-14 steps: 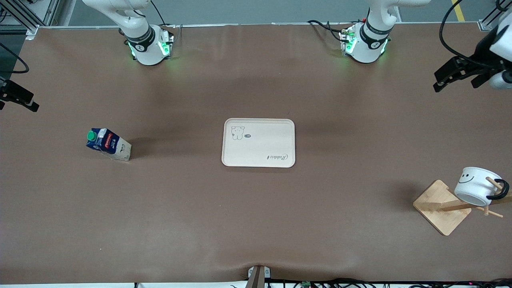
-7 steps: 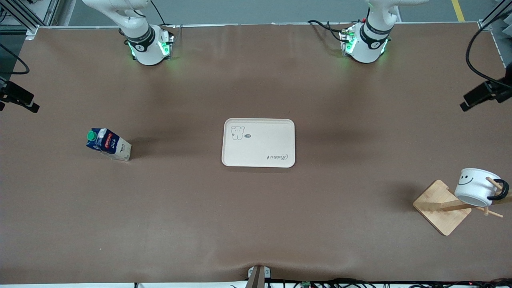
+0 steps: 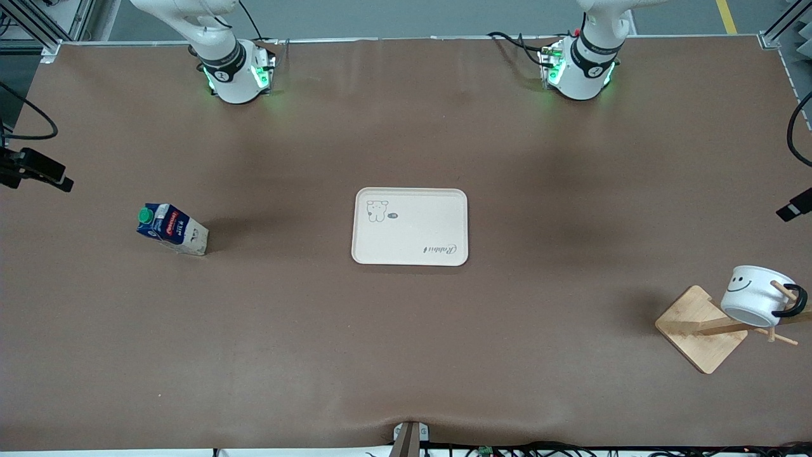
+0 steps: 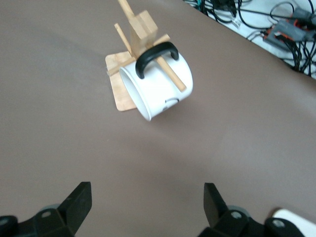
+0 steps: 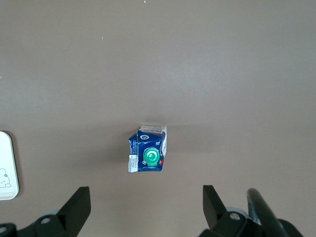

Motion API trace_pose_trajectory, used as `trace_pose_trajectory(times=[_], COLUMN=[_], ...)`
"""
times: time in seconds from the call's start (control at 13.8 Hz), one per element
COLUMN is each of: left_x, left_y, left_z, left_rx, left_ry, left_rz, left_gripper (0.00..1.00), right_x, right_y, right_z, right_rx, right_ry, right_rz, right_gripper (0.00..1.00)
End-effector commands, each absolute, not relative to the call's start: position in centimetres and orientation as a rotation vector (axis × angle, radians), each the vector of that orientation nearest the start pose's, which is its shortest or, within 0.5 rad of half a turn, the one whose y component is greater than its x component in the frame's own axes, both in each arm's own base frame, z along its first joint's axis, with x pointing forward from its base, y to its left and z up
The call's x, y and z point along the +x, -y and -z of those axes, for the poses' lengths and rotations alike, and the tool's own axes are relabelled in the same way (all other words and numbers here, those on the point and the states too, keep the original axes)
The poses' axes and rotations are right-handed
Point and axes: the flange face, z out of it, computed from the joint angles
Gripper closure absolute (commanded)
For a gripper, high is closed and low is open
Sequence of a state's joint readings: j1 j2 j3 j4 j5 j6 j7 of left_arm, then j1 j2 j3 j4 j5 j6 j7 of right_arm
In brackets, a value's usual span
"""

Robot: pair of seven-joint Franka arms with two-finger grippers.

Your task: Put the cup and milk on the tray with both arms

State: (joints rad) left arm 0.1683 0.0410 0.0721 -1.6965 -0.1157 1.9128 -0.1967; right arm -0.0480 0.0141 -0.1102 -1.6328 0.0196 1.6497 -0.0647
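Observation:
The cream tray (image 3: 410, 226) lies mid-table, bare. The blue milk carton (image 3: 171, 228) with its green cap stands on the table toward the right arm's end; in the right wrist view it (image 5: 148, 154) is seen from above. My right gripper (image 5: 146, 205) is open and empty, up in the air beside the carton; it shows at the front view's edge (image 3: 51, 178). The white smiley cup (image 3: 755, 295) hangs by its black handle on a wooden rack peg. My left gripper (image 4: 146, 202) is open and empty above bare table, apart from the cup (image 4: 158, 84); only a tip (image 3: 796, 208) shows in front.
The wooden rack with its square base (image 3: 701, 327) stands near the front camera at the left arm's end; it also shows in the left wrist view (image 4: 123, 74). The tray's edge (image 5: 6, 168) shows in the right wrist view. Cables (image 4: 276, 24) lie off the table's edge.
My left gripper has moved along the table's end toward the rack and cup, nearly out of the front view. My right gripper has shifted slightly toward the milk. Objects have not moved.

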Motion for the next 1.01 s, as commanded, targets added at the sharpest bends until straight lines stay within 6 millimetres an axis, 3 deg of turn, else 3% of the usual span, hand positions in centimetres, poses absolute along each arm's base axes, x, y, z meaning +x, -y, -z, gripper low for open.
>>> trace_pose_trajectory(times=[0.0, 0.14, 0.51, 0.94], left_x=[57.4, 57.6, 57.1, 57.8], left_y=[-13.2, -13.4, -12.5, -11.3], left_z=[-54.8, -52.2, -46.7, -44.4], left_rx=[-3.140, -3.106, -3.062, -3.019], left_ry=[0.776, 0.788, 0.784, 0.748], left_rz=[0.430, 0.562, 0.700, 0.866], left_gripper=[0.00, 0.00, 0.06, 0.10], right_x=[56.6, 56.7, 58.4, 58.9], right_y=[9.0, 9.1, 9.1, 8.8], right_z=[-59.7, -59.7, -57.2, -56.7], right_rx=[-3.122, -3.123, -3.125, -3.128], right_ry=[-0.170, -0.170, -0.170, -0.160], right_rz=[0.013, 0.015, -0.048, -0.058], right_gripper=[0.00, 0.00, 0.00, 0.00])
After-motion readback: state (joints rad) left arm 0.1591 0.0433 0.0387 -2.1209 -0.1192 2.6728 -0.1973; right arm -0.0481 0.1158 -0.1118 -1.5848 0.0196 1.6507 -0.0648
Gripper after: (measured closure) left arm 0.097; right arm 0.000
